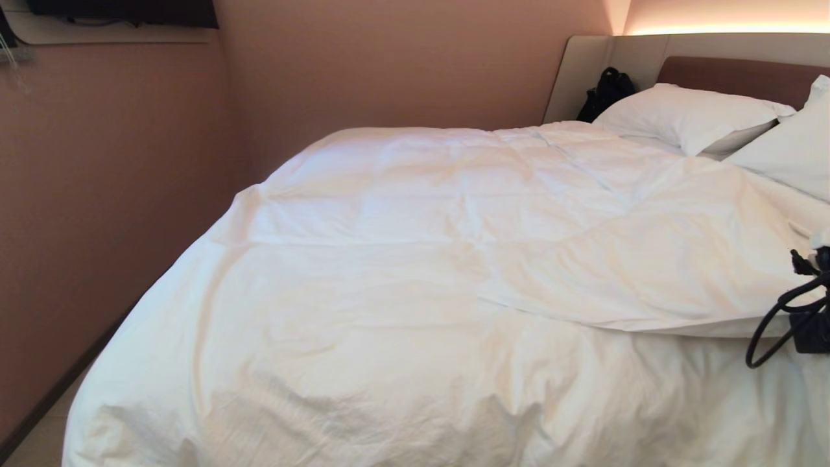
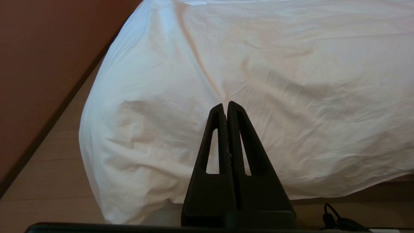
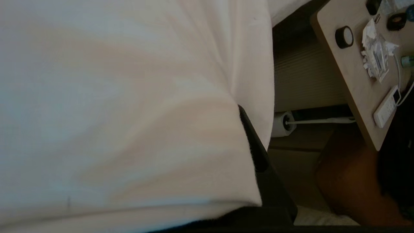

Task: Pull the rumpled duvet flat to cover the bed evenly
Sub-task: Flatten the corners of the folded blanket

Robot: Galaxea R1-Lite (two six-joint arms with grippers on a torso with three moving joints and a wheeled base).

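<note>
Across the bed (image 1: 97,415) the duvet (image 1: 415,259) lay mostly spread, reaching the foot and drooping over the left side, but on the right a broad flap was folded back on itself, its edge running slantwise toward the pillows (image 1: 687,117). The right gripper (image 3: 258,155) sat at that right edge, barely showing in the head view, and its jaws were shut on the duvet: white cloth draped over the one dark finger I could see. The left gripper (image 2: 228,105) hung parked before the foot corner, jaws pressed together on nothing.

To my eye the step in hand was drawing that flap out to the right. It would go best as a low, steady pull outward and slightly toward the foot, so the fold unrolled rather than bunched, letting go only once the edge overhung the mattress side. A cluttered tabletop (image 3: 359,97) stood near that side, so the arm's swing would want watching.
</note>
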